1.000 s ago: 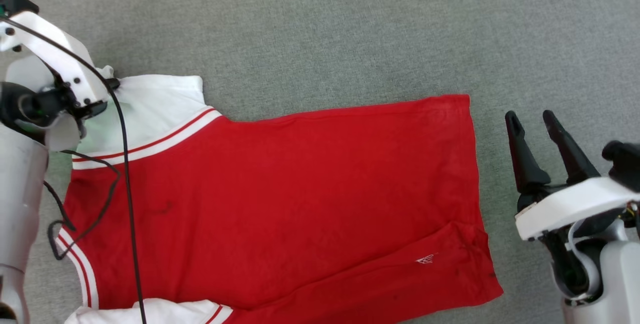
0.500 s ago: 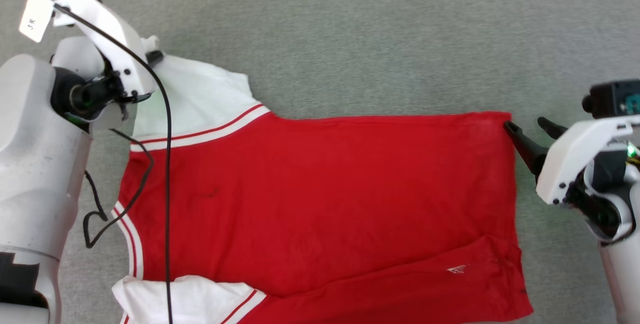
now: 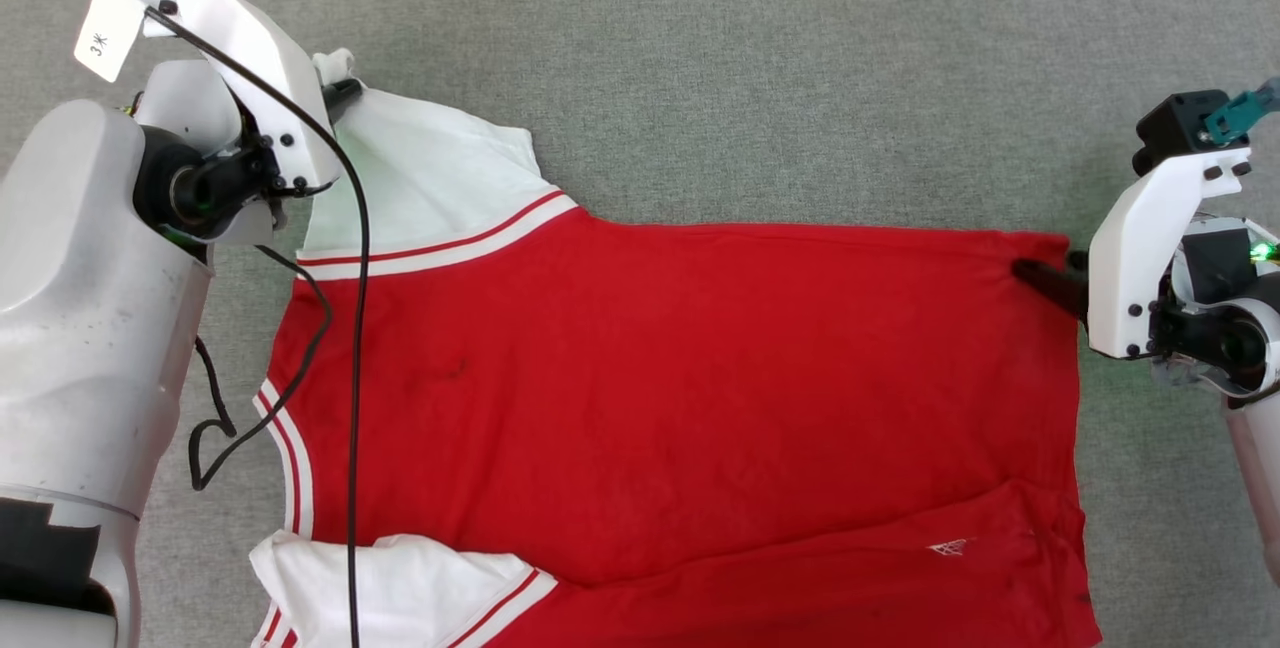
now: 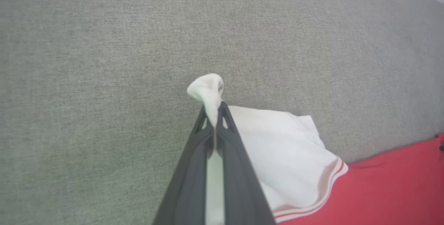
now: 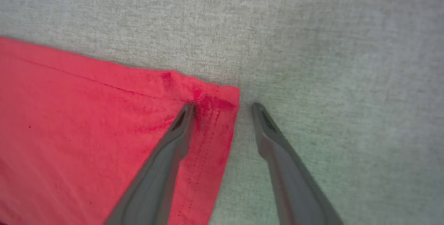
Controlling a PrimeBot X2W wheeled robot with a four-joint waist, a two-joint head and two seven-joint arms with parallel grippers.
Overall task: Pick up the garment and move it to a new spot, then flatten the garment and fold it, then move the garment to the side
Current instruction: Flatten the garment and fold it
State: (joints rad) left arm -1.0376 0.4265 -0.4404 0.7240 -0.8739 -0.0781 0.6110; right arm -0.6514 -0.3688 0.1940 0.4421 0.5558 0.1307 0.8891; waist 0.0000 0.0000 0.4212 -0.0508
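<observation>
The red jersey-style shirt with white sleeves and red-and-white striped trim point(image 3: 680, 378) lies spread across the grey woven cloth surface point(image 3: 800, 78), its neck end toward 9 o'clock in the head view and its hem toward 3 o'clock. No lettering shows on the upturned face.

The left gripper point(image 4: 215, 114), at 10 o'clock, is pinched tight on the tip of the far white sleeve point(image 3: 430, 178), and a small tuft of white cloth pokes out past its fingertips. The right gripper point(image 5: 222, 107), at 3 o'clock, stands wide over the far hem corner point(image 5: 215, 101). One finger rests on the red cloth, the other on the grey surface just beside it, and nothing is gripped yet.

By my reading, the shirt has already been laid out and the folding is under way. The body looks mostly smooth, the near side lies folded over it near 5 o'clock and the near white sleeve point(image 3: 400, 588) is rumpled at 7 o'clock. The rest of the folding and moving it aside are not yet done.

Toward 12 o'clock the grey surface runs bare and wide, so there is plenty of room to pull the far edge taut. The near edge runs off the bottom of the head view, so I cannot judge the room there. A black cable point(image 3: 350, 328) drapes over the shoulder area and could snag.
</observation>
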